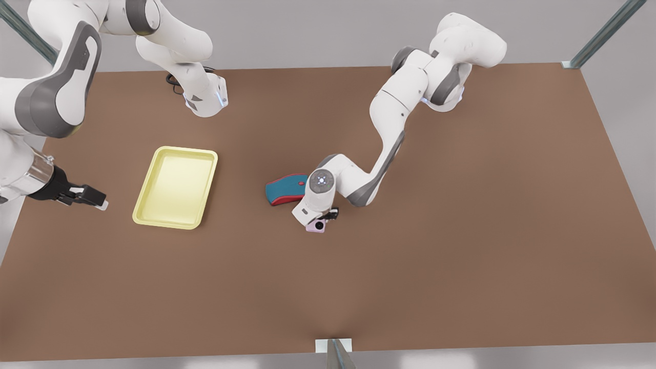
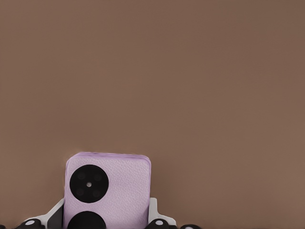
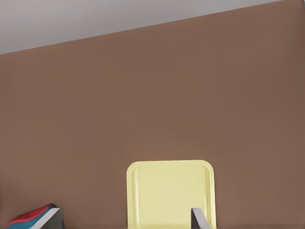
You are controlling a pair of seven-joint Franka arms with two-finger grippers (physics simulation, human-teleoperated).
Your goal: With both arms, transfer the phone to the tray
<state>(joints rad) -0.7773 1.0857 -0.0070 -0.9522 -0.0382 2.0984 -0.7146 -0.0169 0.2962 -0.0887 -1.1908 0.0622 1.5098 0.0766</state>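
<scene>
Phone [image 1: 316,226] lies flat on the brown surface [image 1: 461,246], on the side of the teal-and-red mouse [image 1: 286,189] nearer the front view's bottom edge and just beside it. The left tool [image 1: 322,219] is down over the phone, its white wrist covering most of the pink body in the front view. In the left wrist view the phone [image 2: 109,191] sits between the two fingers [image 2: 153,212], which stand along its two long sides; whether they press it or stand a little off cannot be told. Its two black lenses face up.

The tray [image 1: 177,186] rests on the surface well to the front view's left of the mouse, and holds nothing. The right tool [image 1: 84,196] hangs beyond the tray from the mouse, apart from the tray's rim, its fingers parted and gripping nothing. From the right wrist view the tray [image 3: 170,193] lies ahead of the right tool, with the mouse [image 3: 31,218] at the edge.
</scene>
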